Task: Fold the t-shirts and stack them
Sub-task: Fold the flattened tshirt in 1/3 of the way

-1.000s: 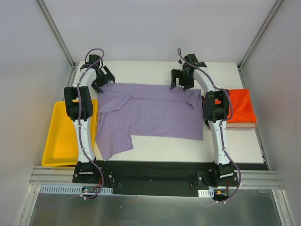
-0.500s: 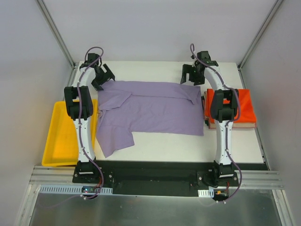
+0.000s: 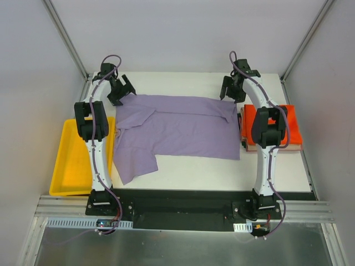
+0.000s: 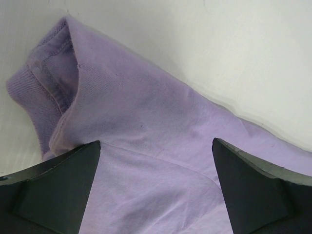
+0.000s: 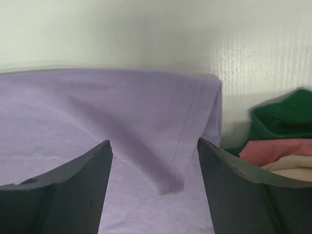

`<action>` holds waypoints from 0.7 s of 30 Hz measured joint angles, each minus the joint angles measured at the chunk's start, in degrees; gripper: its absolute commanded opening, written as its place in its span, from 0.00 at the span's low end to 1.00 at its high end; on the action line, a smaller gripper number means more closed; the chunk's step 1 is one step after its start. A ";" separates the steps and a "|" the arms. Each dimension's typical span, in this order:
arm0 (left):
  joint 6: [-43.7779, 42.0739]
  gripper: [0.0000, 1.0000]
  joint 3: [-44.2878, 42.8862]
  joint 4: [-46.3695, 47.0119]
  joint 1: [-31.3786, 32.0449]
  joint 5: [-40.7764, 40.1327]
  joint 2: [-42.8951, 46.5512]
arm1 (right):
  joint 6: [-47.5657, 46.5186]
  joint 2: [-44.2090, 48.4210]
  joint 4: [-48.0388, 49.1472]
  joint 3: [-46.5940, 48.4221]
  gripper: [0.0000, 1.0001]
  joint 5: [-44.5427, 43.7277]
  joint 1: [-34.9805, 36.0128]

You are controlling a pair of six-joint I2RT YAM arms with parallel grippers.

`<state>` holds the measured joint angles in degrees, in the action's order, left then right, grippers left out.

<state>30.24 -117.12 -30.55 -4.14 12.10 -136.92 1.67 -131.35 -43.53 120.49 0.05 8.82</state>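
The white table (image 3: 194, 172) is covered across its middle by the purple t-shirt (image 3: 183, 130), spread nearly flat (one flap is bunched towards 8 o'clock). The yellow tray (image 3: 66, 166) is seen at 9 o'clock of the shirt, its inner edge showing between the left arm and the shirt. At 3 o'clock the folded stack (image 3: 289, 126), orange on top, is partly blocked by the right arm; its green, pink and cream layers are caught only at the cut-off edge of the right wrist view. The left gripper (image 3: 119, 90) is held at the shirt's 10 o'clock corner and the right gripper (image 3: 233, 91) at its 2 o'clock corner. Both claws are spread apart over the cloth; contact cannot be made out.
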 measured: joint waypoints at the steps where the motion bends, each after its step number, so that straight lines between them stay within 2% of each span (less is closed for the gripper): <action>1: 0.02 0.99 0.17 0.28 -0.07 0.33 0.02 | 0.35 -0.22 -0.24 0.02 0.71 -0.66 0.00; 5: 0.39 0.99 1.09 1.40 -0.46 1.40 0.37 | 0.96 -2.12 -0.74 0.42 0.67 -1.79 -0.11; 13: 0.94 0.99 2.64 3.43 -0.98 2.91 0.98 | 2.71 -6.95 -1.64 1.22 0.67 -2.45 -0.39; 21: 1.92 0.99 2.97 4.72 -1.22 3.78 0.98 | 3.30 -6.95 -1.66 1.01 0.69 -3.74 -0.44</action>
<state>32.16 -114.15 -25.82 -5.37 15.88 -135.94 4.97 -138.30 -45.19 121.49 -3.68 8.38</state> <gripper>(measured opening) 0.990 0.677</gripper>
